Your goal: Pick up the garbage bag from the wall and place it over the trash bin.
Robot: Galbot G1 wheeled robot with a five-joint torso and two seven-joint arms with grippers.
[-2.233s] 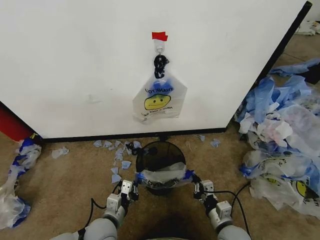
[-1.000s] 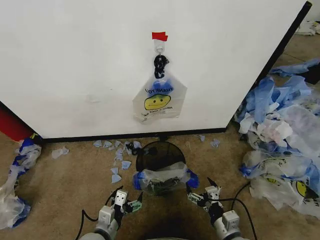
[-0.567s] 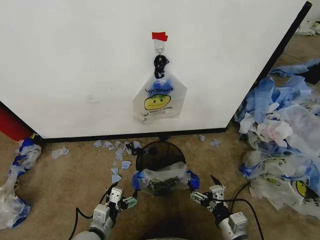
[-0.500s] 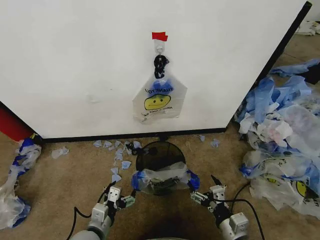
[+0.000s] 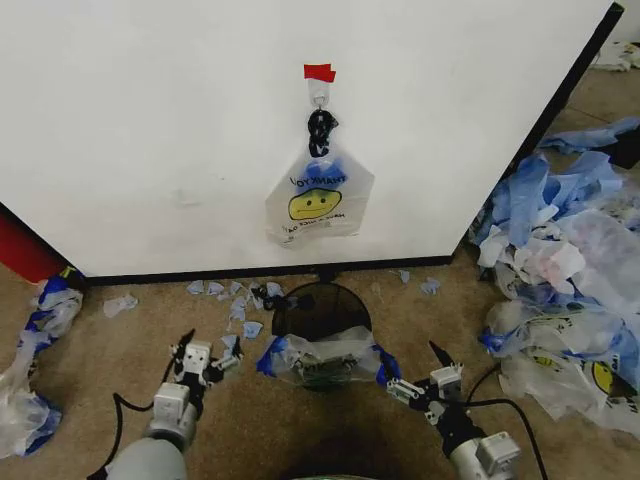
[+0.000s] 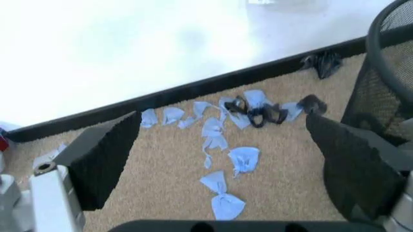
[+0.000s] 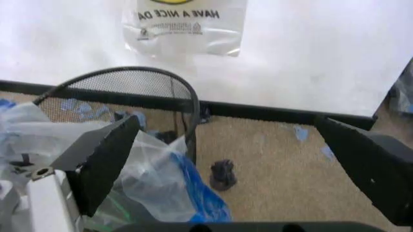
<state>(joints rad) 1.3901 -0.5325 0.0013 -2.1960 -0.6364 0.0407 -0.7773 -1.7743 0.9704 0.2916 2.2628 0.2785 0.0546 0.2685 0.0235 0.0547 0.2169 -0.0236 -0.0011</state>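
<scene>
White wall [image 5: 150, 120] behind; garbage bag [image 5: 320, 355] drapes the trash bin [image 5: 320, 300] (near side), left tool [image 5: 203, 362] and right tool [image 5: 420, 385] released.

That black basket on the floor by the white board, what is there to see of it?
The trash bin is a small round wastebasket of black wire mesh, standing upright on the tan carpet just before the wall. A crumpled clear plastic bag with blue handles is draped over its near rim, leaving the far part of the mouth open. Both grippers, left and right, are open, apart from it, one on each side.
</scene>
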